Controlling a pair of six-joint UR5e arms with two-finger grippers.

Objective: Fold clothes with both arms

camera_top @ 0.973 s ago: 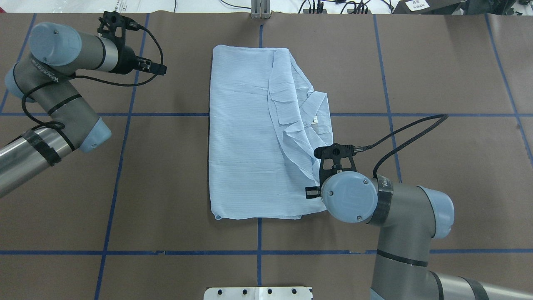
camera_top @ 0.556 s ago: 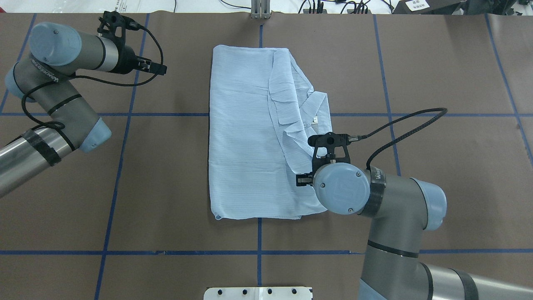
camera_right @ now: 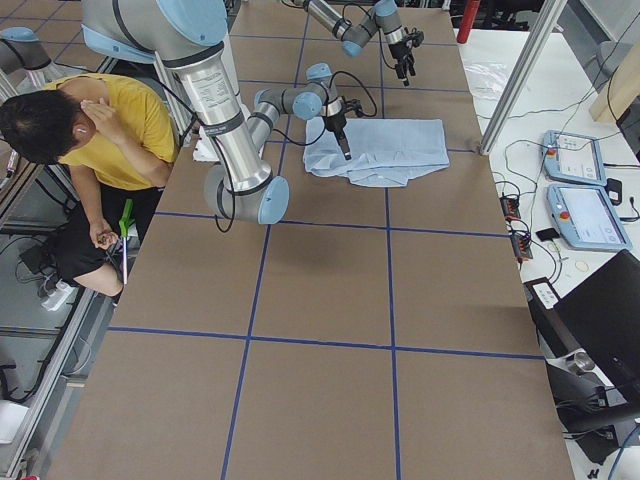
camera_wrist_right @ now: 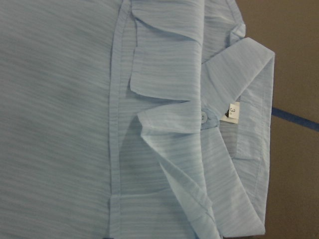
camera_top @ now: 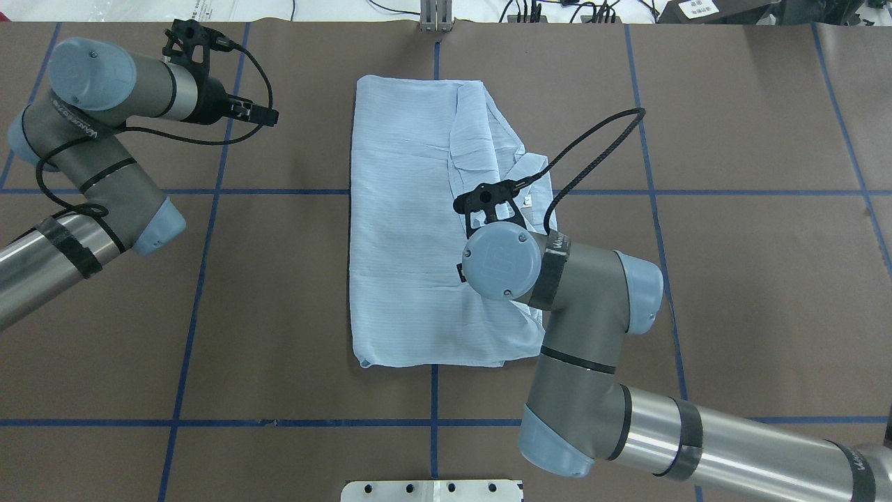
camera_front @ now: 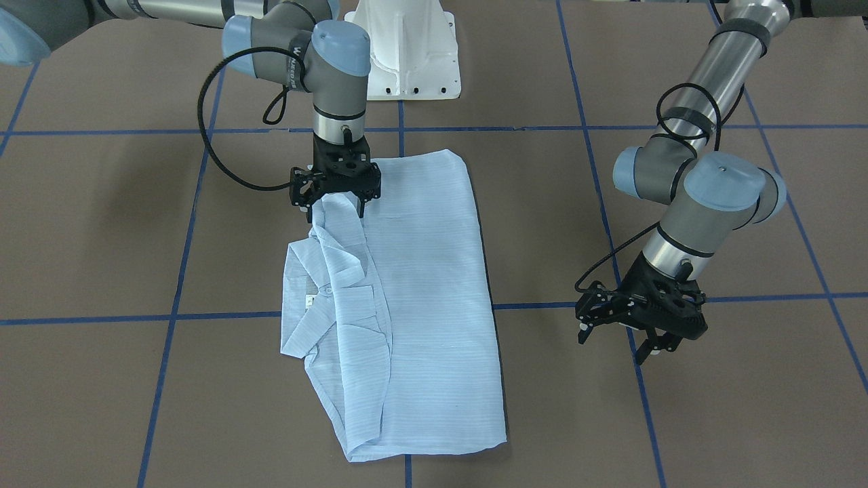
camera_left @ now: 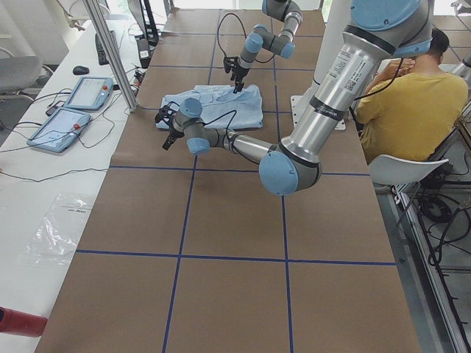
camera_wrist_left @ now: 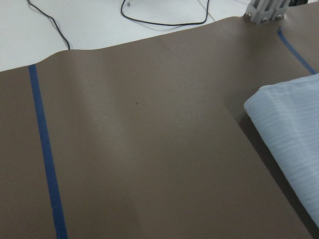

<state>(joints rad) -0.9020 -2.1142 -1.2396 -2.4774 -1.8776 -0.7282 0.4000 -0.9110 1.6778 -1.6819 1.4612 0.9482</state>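
Lying flat in the middle of the brown table (camera_top: 732,279), the pale blue shirt (camera_top: 404,209) is folded into a long shape. Its long way runs from the robot's side to the far side of the table. Its collar (camera_top: 533,171) pokes out on the robot's right, a bit nearer the far end. A small white tag (camera_wrist_right: 233,110) and one white button (camera_wrist_right: 203,116) sit beside it. The other long side is a smooth fold.

The right gripper (camera_front: 357,210) points straight down at the near part of the shirt, close to the loose front flap (camera_wrist_right: 164,59). Its fingers look thin and wide apart, but I cannot tell if they touch any cloth. From above, the right arm's (camera_top: 599,293) round blue cap (camera_top: 502,261) covers the gripper and part of the shirt's right edge.

The left gripper (camera_front: 652,349) hangs over bare table, well apart from the shirt on the robot's left. Its finger tips show a wide gap and hold nothing. Its wrist camera sees only one corner of the shirt, cut off at the picture's edge.

A person in a yellow top (camera_right: 110,125) sits near the robot, off the table.
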